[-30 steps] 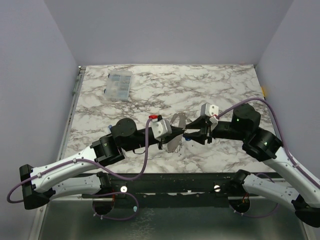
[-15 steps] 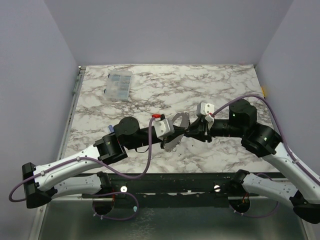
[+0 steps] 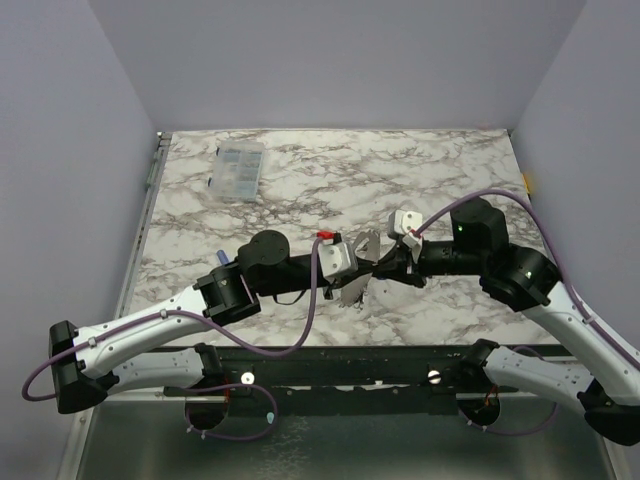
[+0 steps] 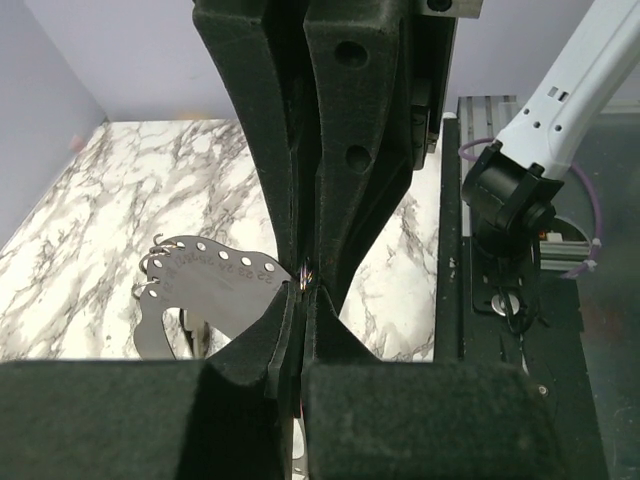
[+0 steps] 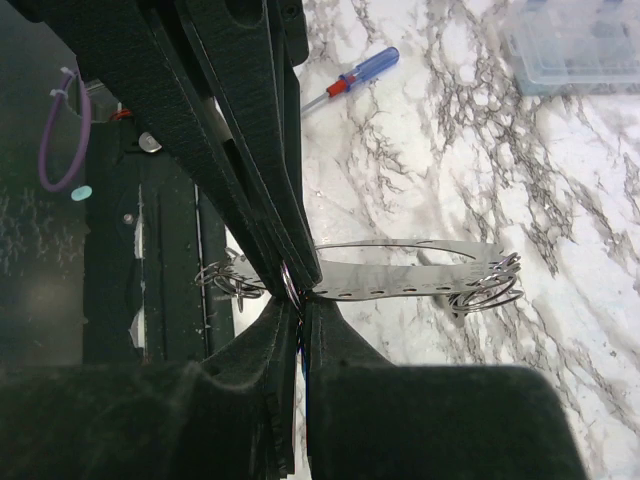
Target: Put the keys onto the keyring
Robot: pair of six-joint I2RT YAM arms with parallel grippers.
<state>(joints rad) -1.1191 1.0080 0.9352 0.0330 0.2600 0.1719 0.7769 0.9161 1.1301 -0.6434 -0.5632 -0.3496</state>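
Clear plastic box (image 3: 240,170) and blue-handled screwdriver (image 5: 365,72) lie on marble table (image 3: 450,170).

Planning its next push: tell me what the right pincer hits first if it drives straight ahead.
The left pincer, facing the right pincer tip to tip, probably at once; only thin metal of the keyring seems to lie between them.

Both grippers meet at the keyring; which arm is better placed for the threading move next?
Right, probably. The left gripper is clamped on the keyring, acting as holder; the right gripper has its tips closed right at the small rings. What it pinches is too small to tell.
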